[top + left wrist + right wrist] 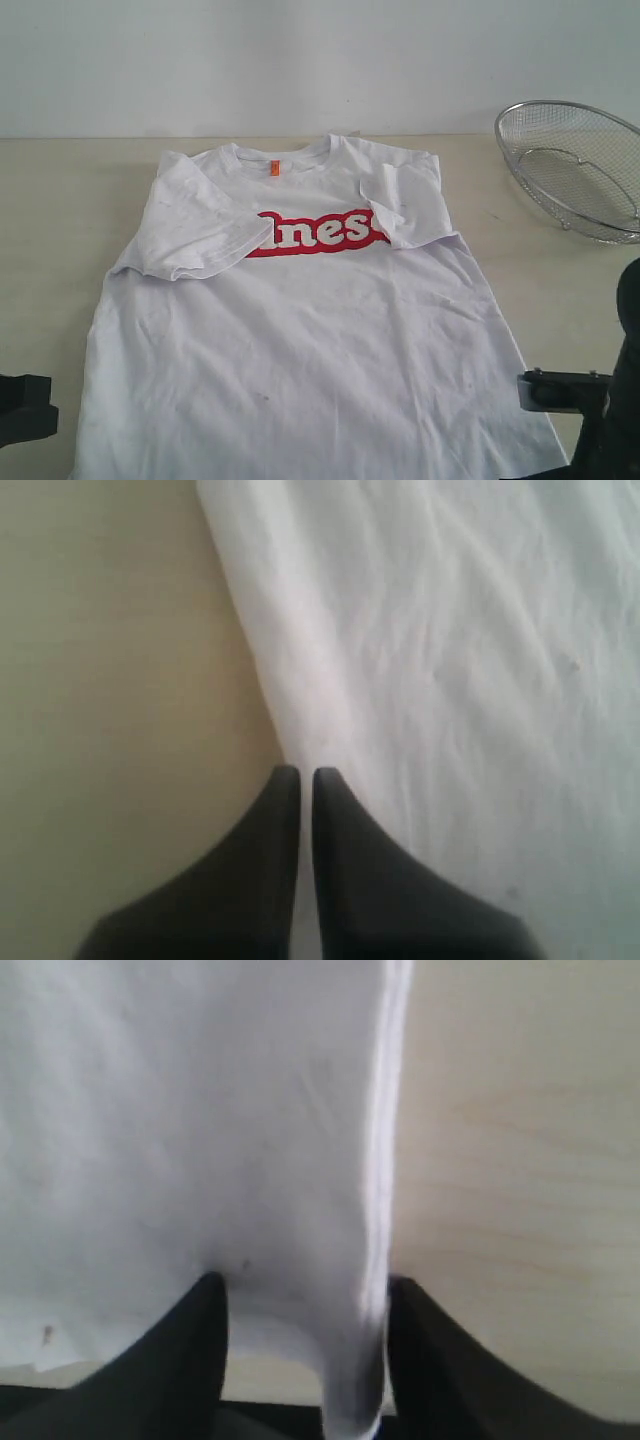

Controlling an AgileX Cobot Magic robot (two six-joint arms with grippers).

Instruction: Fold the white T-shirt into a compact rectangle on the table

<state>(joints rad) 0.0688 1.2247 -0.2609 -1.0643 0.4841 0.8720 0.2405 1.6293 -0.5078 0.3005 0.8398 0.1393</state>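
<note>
The white T-shirt (310,340) lies face up on the table (60,200), both sleeves folded in over the chest and covering the ends of the red-outlined word. My left gripper (300,772) is shut, its tips at the shirt's (450,660) left side edge, low over the table (100,680); I see nothing held. In the exterior view it (30,405) sits just off the hem's left corner. My right gripper (300,1285) is open, and the shirt's (180,1110) hemmed right edge runs between its fingers, bunched against one finger (410,1320). It (535,390) shows at the lower right.
A round silver wire-mesh basket (575,165) stands at the back right of the table. A pale wall rises behind the table's far edge. Bare tabletop (520,1160) lies beside the shirt's right edge.
</note>
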